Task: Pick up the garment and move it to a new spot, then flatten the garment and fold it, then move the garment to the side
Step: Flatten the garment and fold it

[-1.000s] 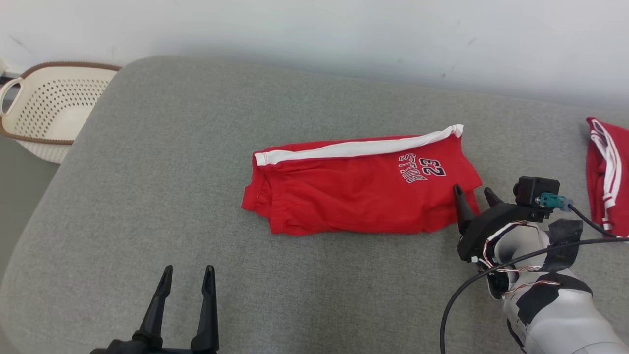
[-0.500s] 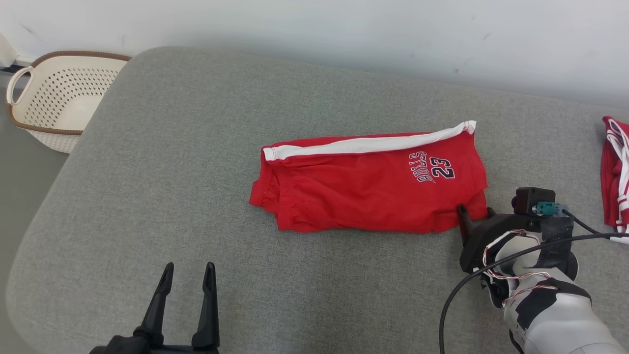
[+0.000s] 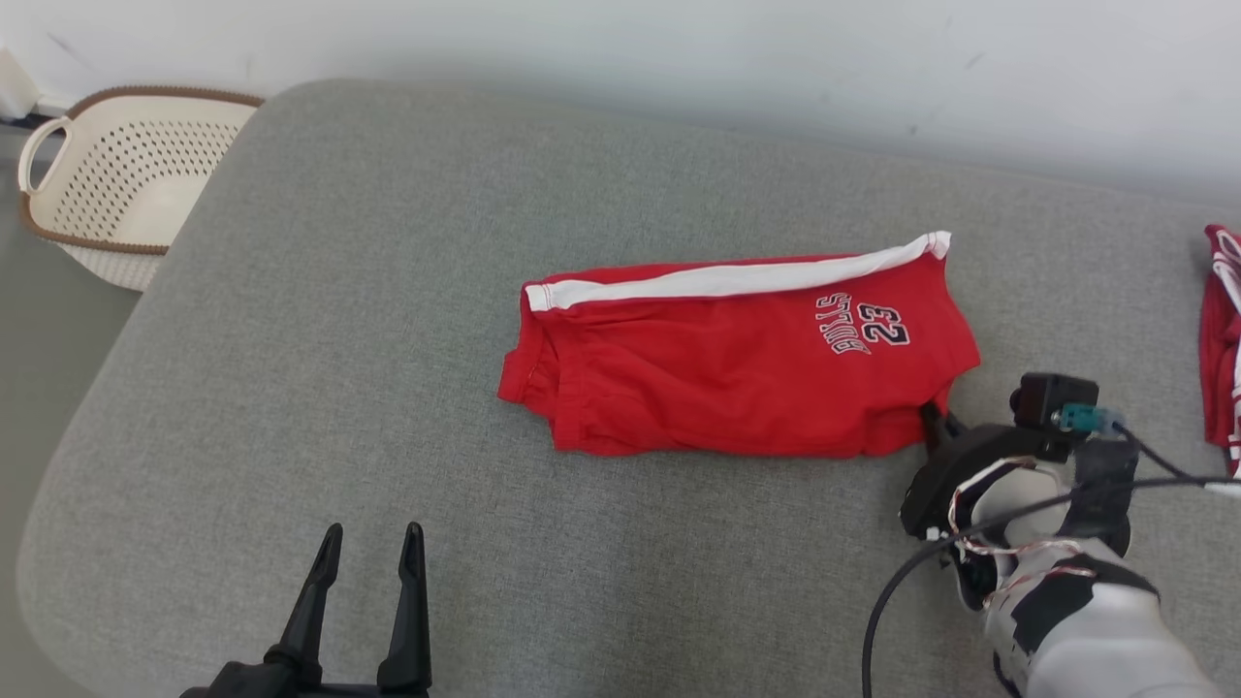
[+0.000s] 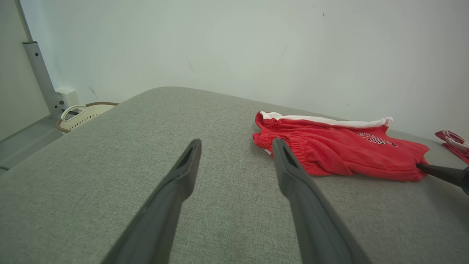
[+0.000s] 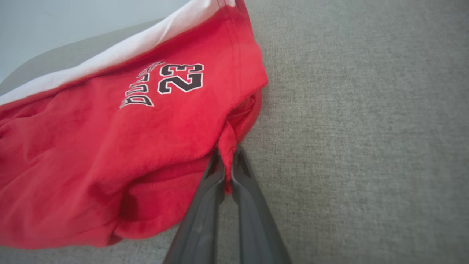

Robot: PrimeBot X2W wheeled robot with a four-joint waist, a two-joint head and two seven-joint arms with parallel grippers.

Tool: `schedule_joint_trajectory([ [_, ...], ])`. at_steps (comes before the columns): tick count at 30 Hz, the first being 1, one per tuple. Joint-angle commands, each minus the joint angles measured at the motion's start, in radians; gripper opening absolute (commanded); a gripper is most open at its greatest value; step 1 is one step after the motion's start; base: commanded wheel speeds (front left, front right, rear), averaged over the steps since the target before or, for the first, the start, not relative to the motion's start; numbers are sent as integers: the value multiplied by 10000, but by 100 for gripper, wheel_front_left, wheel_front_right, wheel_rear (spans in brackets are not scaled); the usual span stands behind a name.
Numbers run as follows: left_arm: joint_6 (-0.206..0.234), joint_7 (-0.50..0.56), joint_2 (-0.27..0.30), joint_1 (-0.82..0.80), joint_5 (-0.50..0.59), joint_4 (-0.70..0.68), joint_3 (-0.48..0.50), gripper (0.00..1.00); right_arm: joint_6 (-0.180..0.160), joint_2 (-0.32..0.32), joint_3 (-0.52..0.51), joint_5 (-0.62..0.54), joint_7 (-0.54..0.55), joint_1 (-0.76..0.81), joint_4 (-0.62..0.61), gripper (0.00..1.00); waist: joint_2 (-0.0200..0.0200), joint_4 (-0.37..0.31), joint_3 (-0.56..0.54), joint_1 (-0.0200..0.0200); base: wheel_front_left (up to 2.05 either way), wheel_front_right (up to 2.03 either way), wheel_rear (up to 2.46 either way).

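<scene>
right gripper clamped on red Bulls 23 shorts, near-right corner; long axis runs leftward; left gripper apart, farther

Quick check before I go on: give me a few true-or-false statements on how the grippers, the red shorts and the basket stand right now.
1. The right gripper is shut on a corner of the red shorts. True.
2. The left gripper is shut as well. False: its fingers stand apart over the grey surface, clear of the shorts.
3. The shorts lie in the basket. False: they lie folded on the grey surface, and the basket stands beyond its left end.
4. A second red garment lies to the right of the shorts. True.
5. The shorts bear the number 32. False: the print reads 23.
</scene>
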Motion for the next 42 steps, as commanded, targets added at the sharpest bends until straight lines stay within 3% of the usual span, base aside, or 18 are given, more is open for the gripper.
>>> schedule_joint_trajectory([
  [1, -3, -34, -6, 67, 14, 69, 34, 100, 0, 83, 44, 125, -75, 311, -134, 0, 0, -90, -223, 0, 0, 0, 0],
  [20, -202, -35, -5, 995, 120, 353, 185, 100, 0, -526, 1111, 1185, -286, 3553, -3504, 0, 0, -965, -1748, 0, 0, 0, 0],
  [33, -222, -35, -4, 1290, 140, 223, 152, 100, 0, -934, 353, 1011, 372, 5744, -5742, 0, 0, -1348, -1983, 0, 0, 0, 0],
  [34, -233, -35, -4, 1276, 142, 241, 140, 100, 0, -950, 225, 901, 377, 5799, -5872, 46, 0, -1355, -1982, 0, 0, 0, 0],
  [35, -235, -35, -4, 1259, 145, 261, 130, 100, 0, -961, 117, 811, 415, 5865, -5932, 100, 0, -1356, -1984, 0, 0, 0, 0],
  [42, -296, -35, -5, 1321, 153, 334, 245, 100, 0, -923, -848, -434, 185, 6178, -6581, 100, 0, -1431, -2038, 0, 0, 0, 0],
])
